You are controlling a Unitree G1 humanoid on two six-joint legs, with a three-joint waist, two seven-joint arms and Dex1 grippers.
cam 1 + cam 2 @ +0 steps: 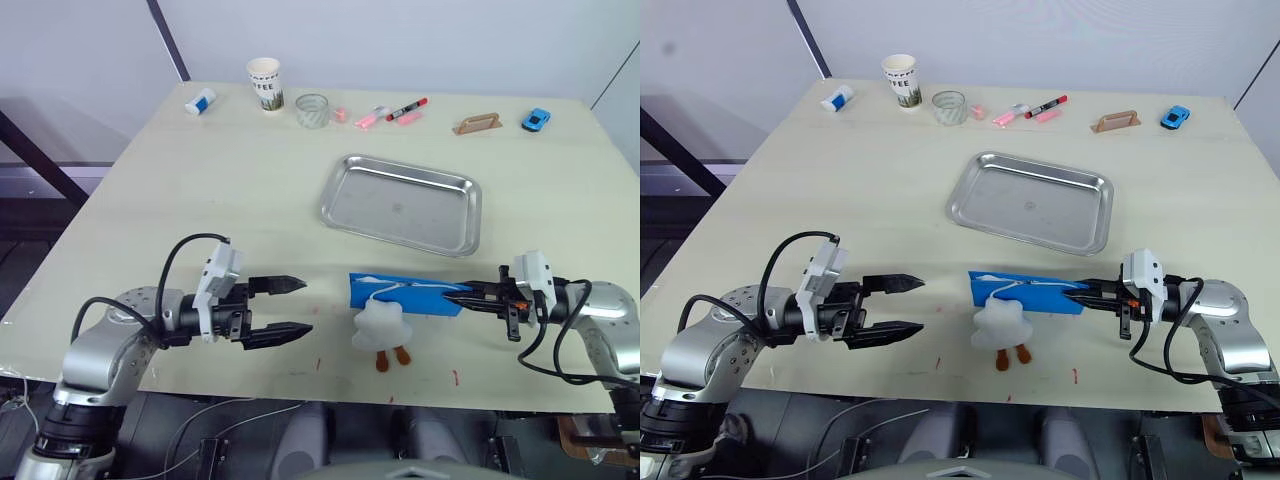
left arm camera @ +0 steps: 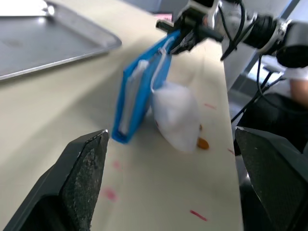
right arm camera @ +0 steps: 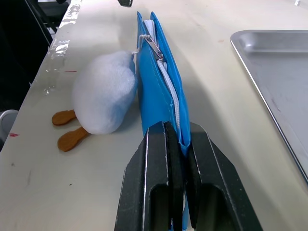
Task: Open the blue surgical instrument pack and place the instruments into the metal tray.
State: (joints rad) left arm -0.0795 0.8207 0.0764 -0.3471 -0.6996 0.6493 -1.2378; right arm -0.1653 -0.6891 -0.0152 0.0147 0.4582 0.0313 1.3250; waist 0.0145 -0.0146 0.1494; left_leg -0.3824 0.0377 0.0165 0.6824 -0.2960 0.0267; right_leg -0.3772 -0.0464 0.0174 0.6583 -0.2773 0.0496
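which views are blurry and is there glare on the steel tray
Left wrist view: the open left gripper fingers loom soft and out of focus; the bright-blue zip pouch is slightly blurred. Right wrist view: the pouch is sharp near the right gripper. Left eye view: the shiny steel tray shows soft reflections, no harsh glare.

A pale, cream-coloured table with a smooth top and a few small red marks near its front edge stands against a plain, light grey-white wall. A dark diagonal bar crosses the wall behind the table's far left corner. To the left, beyond the table edge, lies grey flooring with another dark beam. The light is soft and even.
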